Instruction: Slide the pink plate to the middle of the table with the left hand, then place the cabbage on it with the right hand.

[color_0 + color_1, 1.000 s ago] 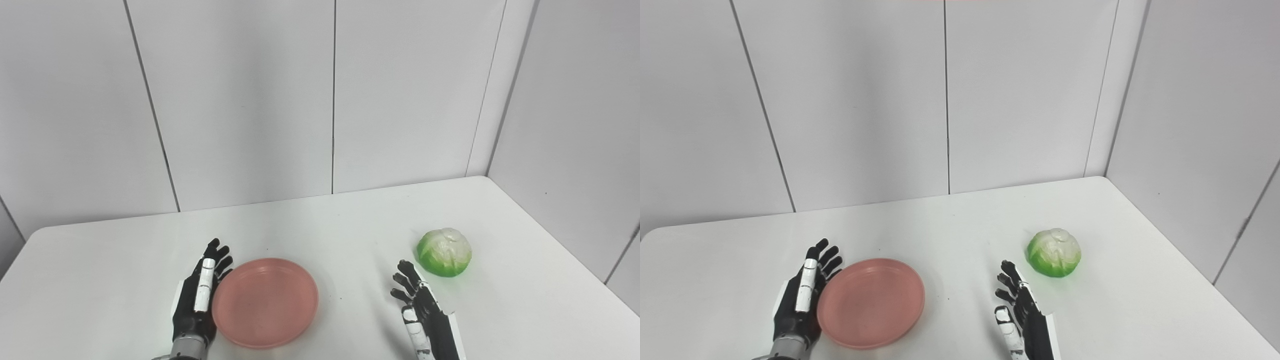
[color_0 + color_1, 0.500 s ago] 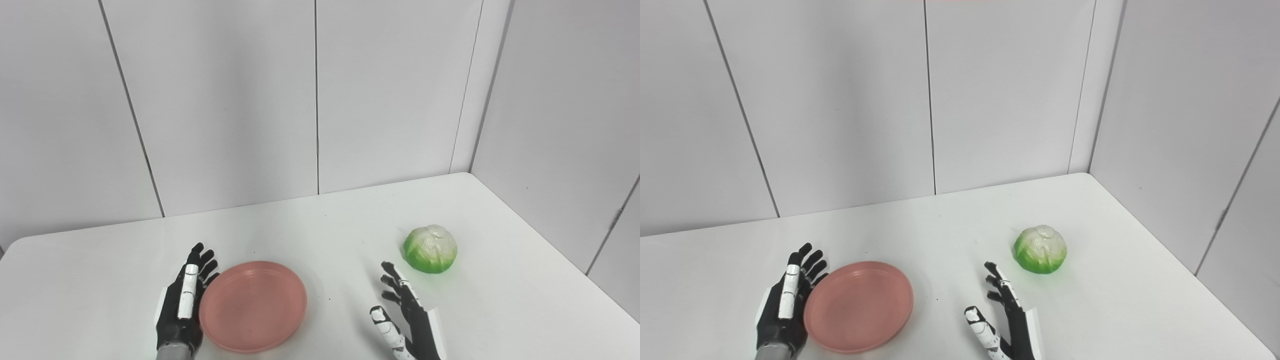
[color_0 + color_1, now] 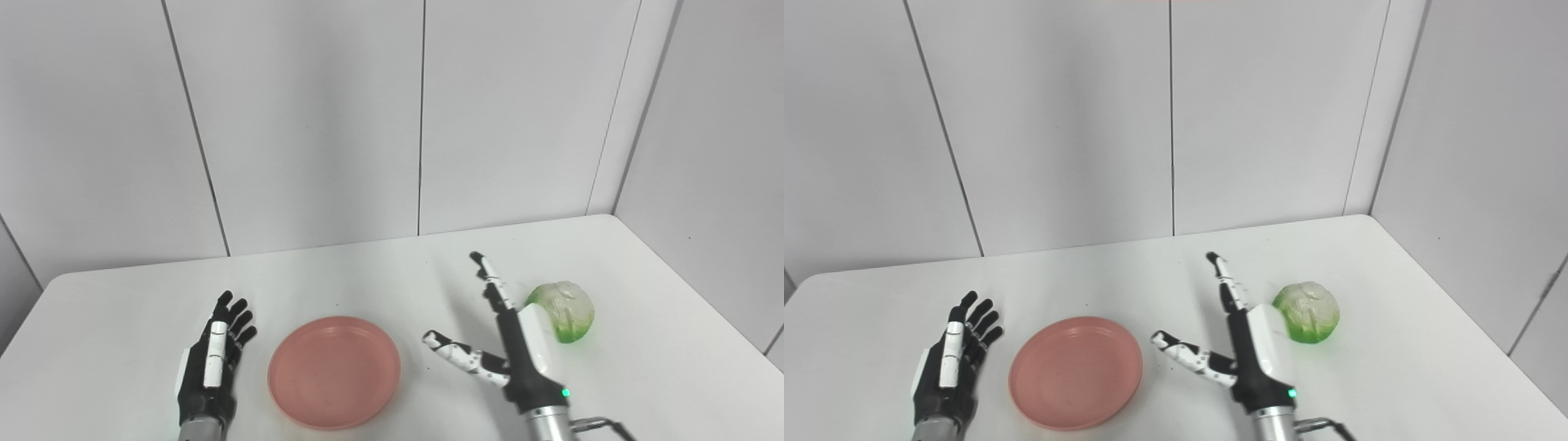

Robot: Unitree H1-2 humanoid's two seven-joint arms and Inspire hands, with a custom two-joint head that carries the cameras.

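Note:
The pink plate (image 3: 334, 371) lies flat on the white table (image 3: 392, 275), near its front middle. My left hand (image 3: 211, 361) is open and empty, a little to the left of the plate and apart from it. The green and white cabbage (image 3: 566, 311) sits on the table at the right. My right hand (image 3: 508, 343) is open, raised, with its fingers stretched toward the back and its thumb spread to the left. It stands just left of the cabbage, partly in front of it. The right eye view shows the hand (image 3: 1243, 343) next to the cabbage (image 3: 1309, 311), holding nothing.
Grey wall panels (image 3: 422, 116) close the table at the back and the right. The table's right edge (image 3: 692, 288) runs to the right of the cabbage.
My right hand has risen and moved forward to the cabbage's left side, thumb spread wide. My left hand has drawn away from the plate's rim. The camera view has shifted.

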